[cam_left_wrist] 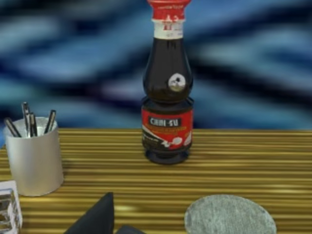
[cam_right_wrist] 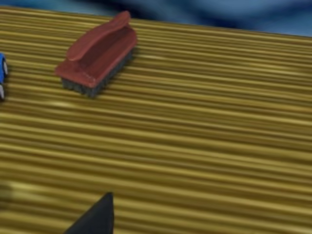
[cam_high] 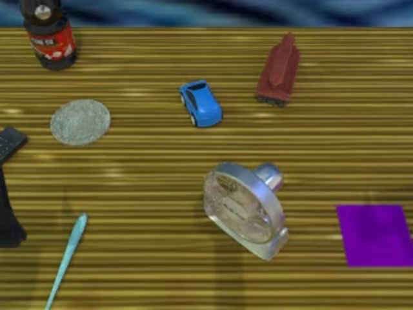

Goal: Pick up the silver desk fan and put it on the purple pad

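Note:
The silver desk fan [cam_high: 245, 208] rests near the middle of the table, its pale grille face turned up and toward the left and its stubby knob [cam_high: 268, 173] toward the back. The purple pad [cam_high: 375, 234] lies flat at the right edge, a fan's width from the fan, with nothing on it. My left gripper [cam_high: 8, 143] hangs at the far left edge, well away from the fan, next to the grey disc. My right arm is outside the top view; only a dark part of my right gripper [cam_right_wrist: 96, 218] shows, over bare table near the red brush.
Along the back stand a dark sauce bottle [cam_high: 48, 35], a blue toy car [cam_high: 201, 103] and a red brush [cam_high: 279, 71]. A grey speckled disc [cam_high: 80, 121] and a teal stick [cam_high: 66, 258] lie at the left. A metal cup of pens [cam_left_wrist: 33, 156] shows in the left wrist view.

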`<state>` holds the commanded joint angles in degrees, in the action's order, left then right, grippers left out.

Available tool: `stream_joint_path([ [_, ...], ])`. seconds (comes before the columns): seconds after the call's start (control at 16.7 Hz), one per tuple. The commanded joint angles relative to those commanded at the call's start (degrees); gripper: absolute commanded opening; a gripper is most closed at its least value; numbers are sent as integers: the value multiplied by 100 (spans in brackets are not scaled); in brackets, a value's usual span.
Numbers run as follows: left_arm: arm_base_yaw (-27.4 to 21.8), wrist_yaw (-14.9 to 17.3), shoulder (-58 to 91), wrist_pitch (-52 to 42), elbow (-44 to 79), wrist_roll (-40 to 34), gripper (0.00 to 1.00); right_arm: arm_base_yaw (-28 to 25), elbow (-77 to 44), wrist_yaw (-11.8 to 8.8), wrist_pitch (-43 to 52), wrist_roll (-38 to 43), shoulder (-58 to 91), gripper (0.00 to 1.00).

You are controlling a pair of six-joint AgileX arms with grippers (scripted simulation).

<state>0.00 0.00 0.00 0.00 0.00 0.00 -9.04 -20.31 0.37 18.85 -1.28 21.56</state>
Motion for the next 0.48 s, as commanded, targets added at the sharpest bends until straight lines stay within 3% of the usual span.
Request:
stream_joint_path([
  [0.48, 0, 0, 0, 0, 0, 0, 100, -1690, -4803, -21, 3135, -51, 4764, 100],
])
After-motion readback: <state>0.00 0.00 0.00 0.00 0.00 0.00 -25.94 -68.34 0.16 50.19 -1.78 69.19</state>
